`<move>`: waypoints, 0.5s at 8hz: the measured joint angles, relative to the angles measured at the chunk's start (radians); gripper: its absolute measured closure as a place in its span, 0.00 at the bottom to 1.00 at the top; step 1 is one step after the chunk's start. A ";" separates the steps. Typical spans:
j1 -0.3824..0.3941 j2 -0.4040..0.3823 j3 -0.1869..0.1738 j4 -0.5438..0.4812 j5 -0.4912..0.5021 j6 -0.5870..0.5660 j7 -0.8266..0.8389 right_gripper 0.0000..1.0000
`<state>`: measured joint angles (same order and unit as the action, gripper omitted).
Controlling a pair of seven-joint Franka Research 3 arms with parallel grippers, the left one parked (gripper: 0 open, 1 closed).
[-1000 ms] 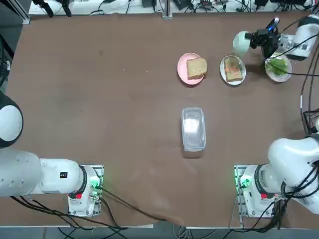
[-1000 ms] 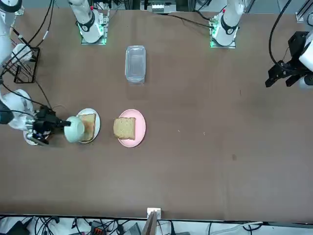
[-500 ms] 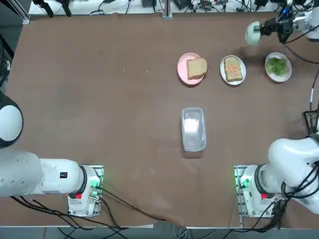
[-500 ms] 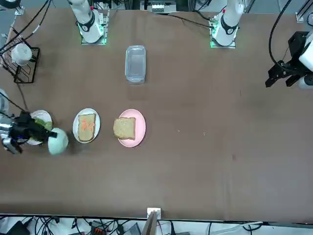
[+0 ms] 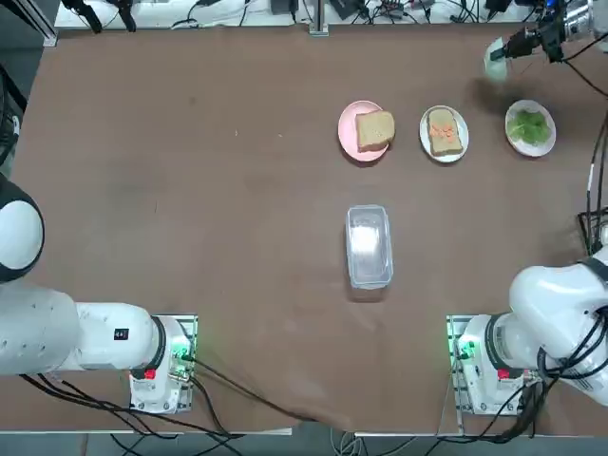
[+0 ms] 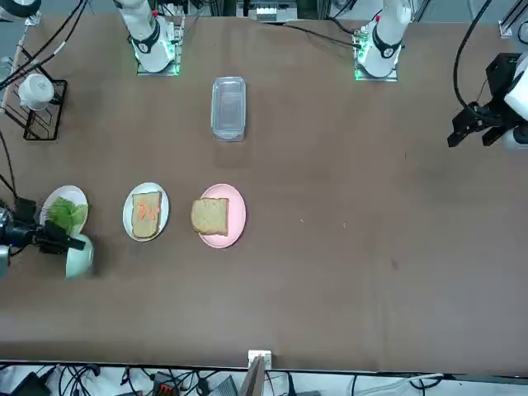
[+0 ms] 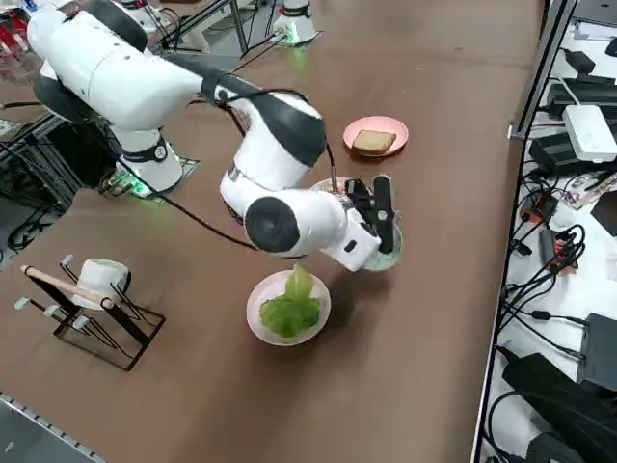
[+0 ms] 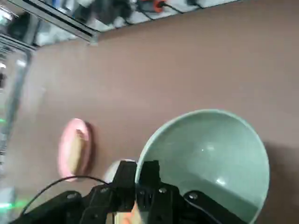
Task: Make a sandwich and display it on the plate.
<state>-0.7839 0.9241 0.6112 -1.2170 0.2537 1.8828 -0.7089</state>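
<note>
Right arm (image 6: 8, 235) cut off at the front view's edge; green bowl (image 5: 495, 57) blurred overhead.

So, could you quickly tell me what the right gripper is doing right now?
Right gripper: shut on the rim of the pale green bowl, held beyond the lettuce plate.

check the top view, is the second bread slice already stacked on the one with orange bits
No, the plain bread slice lies on the pink plate, apart from the topped slice.
</note>
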 joint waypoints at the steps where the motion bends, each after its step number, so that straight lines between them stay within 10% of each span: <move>1: 0.016 0.000 0.000 0.024 -0.148 0.032 0.032 0.95; 4: 0.053 0.002 0.000 0.055 -0.570 0.111 0.103 0.95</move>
<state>-0.7310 0.9264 0.6109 -1.1622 -0.3167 1.9936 -0.6061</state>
